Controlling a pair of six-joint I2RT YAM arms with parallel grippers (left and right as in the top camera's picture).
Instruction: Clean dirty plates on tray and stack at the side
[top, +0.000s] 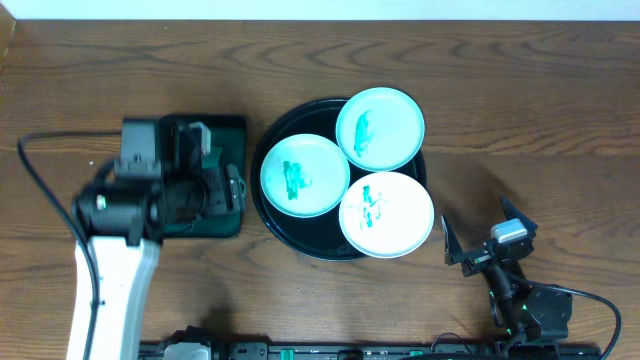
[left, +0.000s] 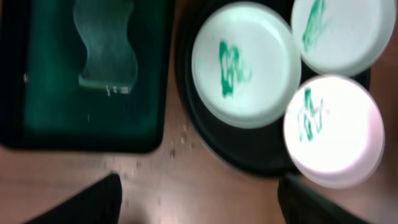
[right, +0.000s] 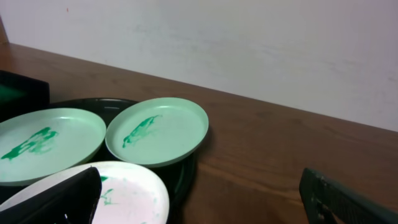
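Observation:
Three small plates with green smears, two pale aqua and one white, lie on the round black tray (top: 298, 118): one at the left (top: 304, 175), one at the back (top: 380, 128), and one at the front right (top: 386, 214), whose edge overhangs the rim. My left gripper (top: 215, 185) hovers open over the dark green tray, left of the plates. In the left wrist view its gripper (left: 199, 205) holds nothing, with bare wood between the fingers (left: 87, 202). My right gripper (top: 480, 238) stands open and empty just right of the front-right plate (right: 124, 193).
A dark green rectangular tray (top: 232, 130) sits left of the black one, with a pale wavy-edged pad (left: 106, 46) lying inside it. A pale wall (right: 249, 43) rises behind the far table edge. Bare wood lies to the right of the black tray (right: 280, 155).

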